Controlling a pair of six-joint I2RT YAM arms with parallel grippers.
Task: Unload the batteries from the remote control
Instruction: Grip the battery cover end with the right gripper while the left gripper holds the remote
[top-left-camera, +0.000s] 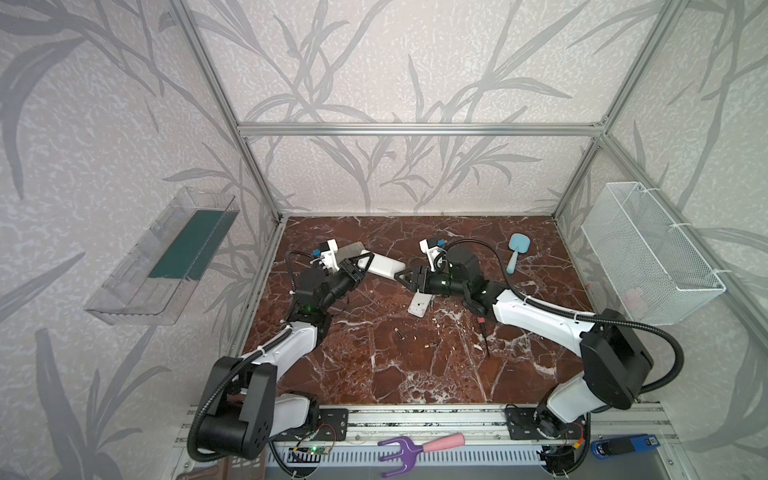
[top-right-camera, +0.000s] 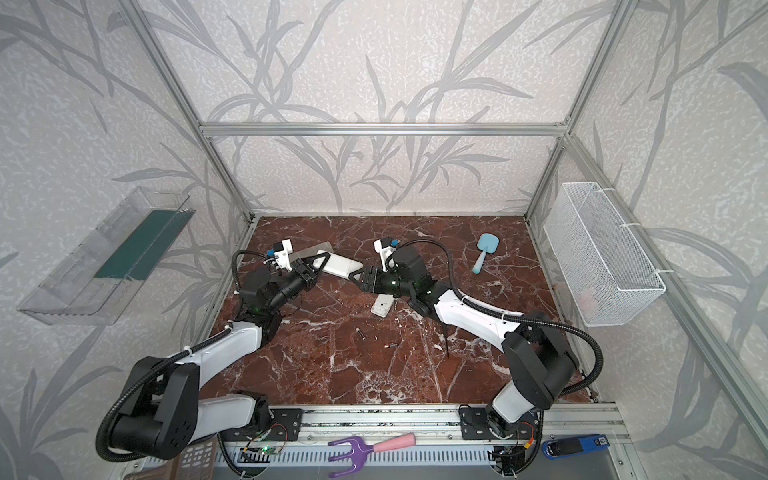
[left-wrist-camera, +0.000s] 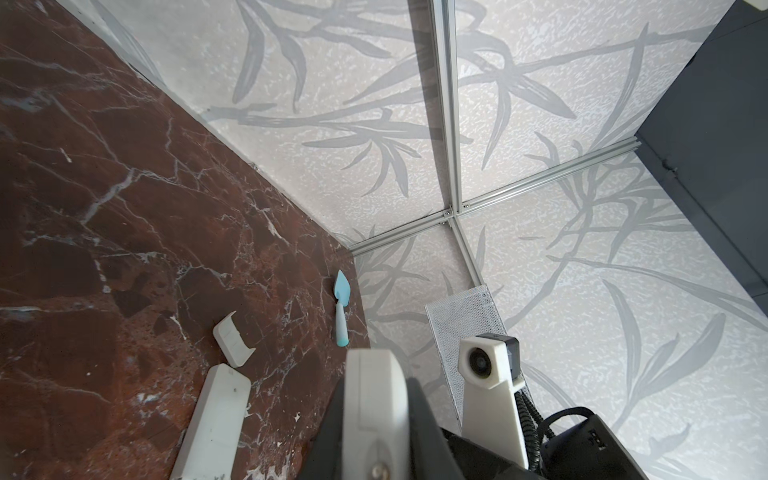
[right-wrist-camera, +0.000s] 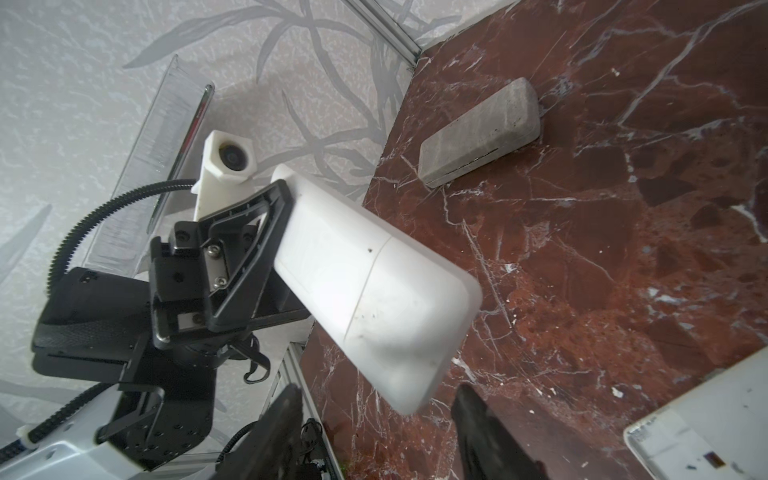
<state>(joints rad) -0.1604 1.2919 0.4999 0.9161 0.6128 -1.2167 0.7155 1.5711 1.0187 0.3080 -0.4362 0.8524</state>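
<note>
A white remote control (top-left-camera: 386, 266) hangs tilted above the back of the marble table, and my left gripper (top-left-camera: 365, 262) is shut on one end of it. The left wrist view has the remote (left-wrist-camera: 372, 382) pinched between the two dark fingers. My right gripper (top-left-camera: 401, 277) faces the remote's free end with its jaws open. In the right wrist view that end (right-wrist-camera: 399, 374) sits between the spread fingers (right-wrist-camera: 282, 415) and touches neither. Two small dark batteries (top-left-camera: 400, 333) (top-left-camera: 430, 345) lie loose on the table in both top views.
A grey remote-like block (right-wrist-camera: 478, 137) lies behind the left gripper. A white oblong part (left-wrist-camera: 216, 424) and a small white cover (left-wrist-camera: 232, 338) lie under the right arm. A screwdriver (top-left-camera: 484, 336) and a blue toy shovel (top-left-camera: 515, 249) are on the right. A wire basket (top-left-camera: 648, 253) hangs on the right wall.
</note>
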